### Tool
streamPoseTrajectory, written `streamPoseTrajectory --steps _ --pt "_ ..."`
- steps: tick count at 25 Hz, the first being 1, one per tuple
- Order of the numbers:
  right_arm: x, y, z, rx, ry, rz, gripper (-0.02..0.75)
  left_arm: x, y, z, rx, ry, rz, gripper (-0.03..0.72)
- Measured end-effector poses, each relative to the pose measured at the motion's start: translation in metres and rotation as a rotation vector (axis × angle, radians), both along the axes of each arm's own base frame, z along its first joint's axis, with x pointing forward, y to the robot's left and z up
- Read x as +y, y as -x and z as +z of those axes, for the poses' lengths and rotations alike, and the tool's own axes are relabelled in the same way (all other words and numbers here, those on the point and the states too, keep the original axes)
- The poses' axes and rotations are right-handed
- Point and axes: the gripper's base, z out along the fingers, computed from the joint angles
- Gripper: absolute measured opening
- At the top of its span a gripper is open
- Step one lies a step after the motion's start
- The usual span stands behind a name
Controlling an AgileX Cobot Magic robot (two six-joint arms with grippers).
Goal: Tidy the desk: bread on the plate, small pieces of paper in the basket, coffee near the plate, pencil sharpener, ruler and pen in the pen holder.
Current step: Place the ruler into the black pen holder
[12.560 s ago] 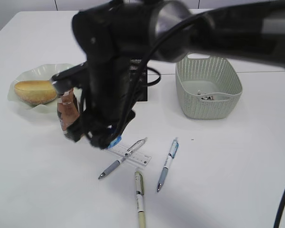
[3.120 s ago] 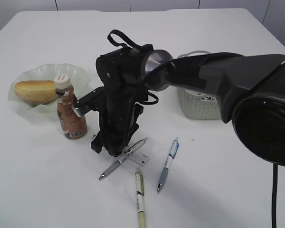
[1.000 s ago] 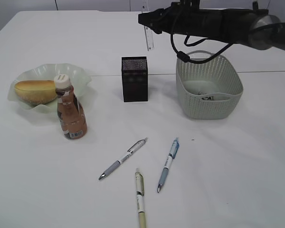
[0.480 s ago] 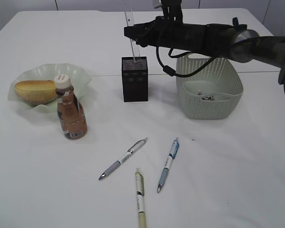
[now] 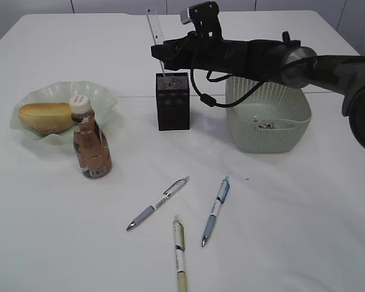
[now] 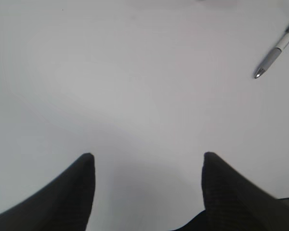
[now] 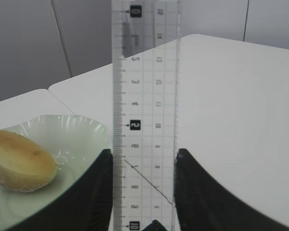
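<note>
The right gripper (image 7: 143, 192) is closed across the flat width of the ruler (image 7: 144, 110), which is held upright between its fingers, edges pressed by both. In the exterior view the ruler (image 5: 155, 38) is seen standing nearly vertical, leaning slightly left at the top, with its lower end at or just inside the mouth of the holder (image 5: 173, 101); whether the end has passed the rim cannot be told. The ruler's long axis is thus lined up with the holder's depth, and the holder lies straight below the gripper (image 5: 163, 53), so the coming move is judged to be a short drop or a release.

The left gripper (image 6: 147, 166) is held wide open over bare tabletop (image 6: 135, 72), nothing between its fingers; a pen tip (image 6: 274, 50) is seen at the upper right of its view.

Three pens (image 5: 156, 202) (image 5: 179, 254) (image 5: 215, 210) are left lying on the tabletop in front, nearer the left arm. The bread (image 5: 45, 117) is already on the plate (image 5: 97, 92), the coffee (image 5: 90, 145) stands just beside it, and scraps are seen in the basket (image 5: 267, 106). No sharpener can be made out.
</note>
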Motion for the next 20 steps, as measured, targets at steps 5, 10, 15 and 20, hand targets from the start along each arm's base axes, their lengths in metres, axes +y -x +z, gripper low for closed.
streamPoseTrajectory --steps 5,10,15,20 --pt "-0.0004 -0.0004 -0.0002 0.001 0.002 -0.006 0.279 0.0003 0.0 -0.0001 0.0 -0.004 0.0 0.507" --pt "-0.0004 -0.0004 -0.0002 -0.001 0.003 -0.006 0.31 0.0003 0.0 -0.0001 0.0 -0.004 0.0 0.506" --pt "-0.0004 -0.0004 -0.0002 -0.001 0.003 -0.006 0.372 0.0003 0.0 -0.0001 0.0 -0.004 0.0 0.506" --pt "-0.0004 -0.0004 -0.0002 -0.001 0.003 -0.006 0.378 0.0003 0.0008 -0.0004 0.009 -0.005 -0.003 0.506"
